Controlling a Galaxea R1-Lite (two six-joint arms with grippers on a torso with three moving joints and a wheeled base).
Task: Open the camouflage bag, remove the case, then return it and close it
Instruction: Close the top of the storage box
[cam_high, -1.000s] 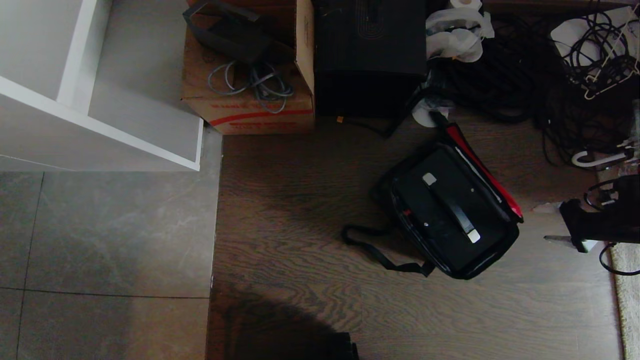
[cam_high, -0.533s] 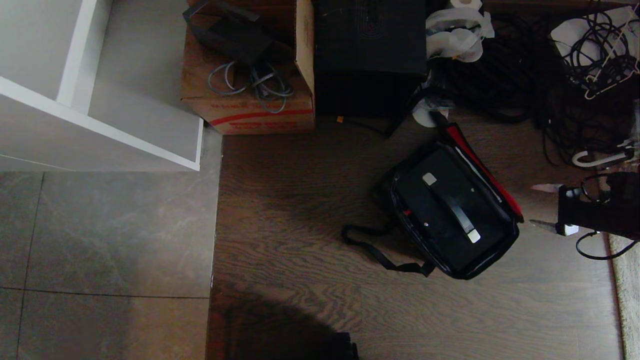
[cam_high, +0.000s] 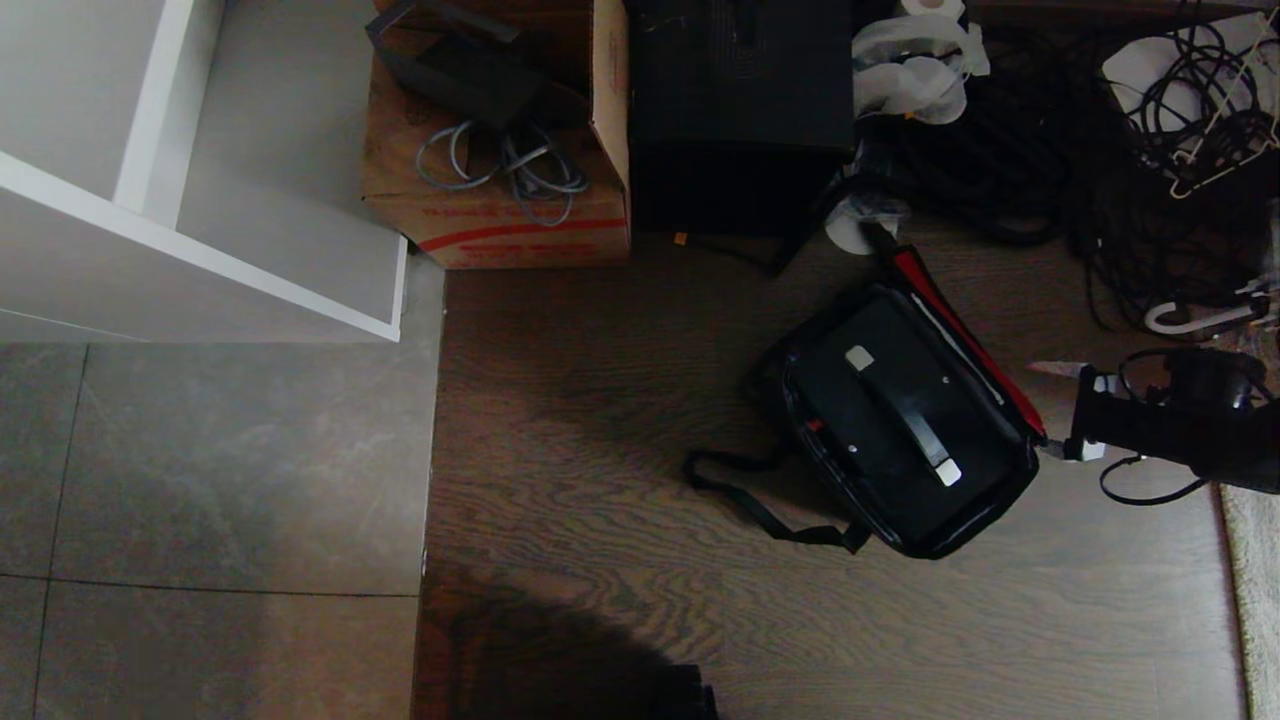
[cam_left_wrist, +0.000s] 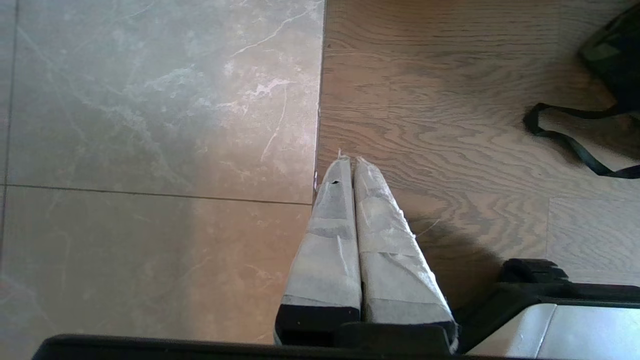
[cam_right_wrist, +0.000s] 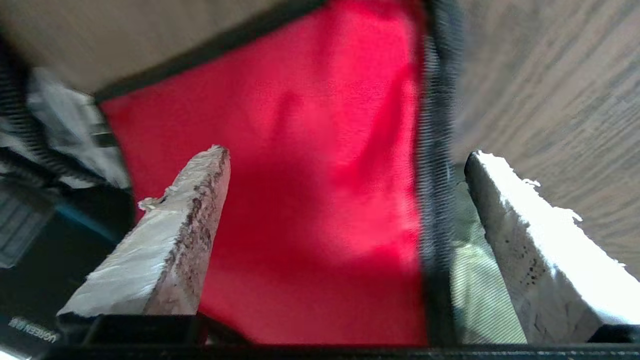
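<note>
One camouflage bag (cam_high: 905, 420) lies open on the wood floor, the case (cam_high: 895, 425) inside it. Over the last second the right gripper (cam_high: 1055, 410) has closed in on the red lid (cam_right_wrist: 310, 175), jaws spreading wide, empty, likely to shut the lid. Left gripper (cam_left_wrist: 348, 162) hangs pressed together.

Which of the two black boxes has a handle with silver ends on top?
The case inside the open camouflage bag; the taller black box by the cardboard box shows none.
</note>
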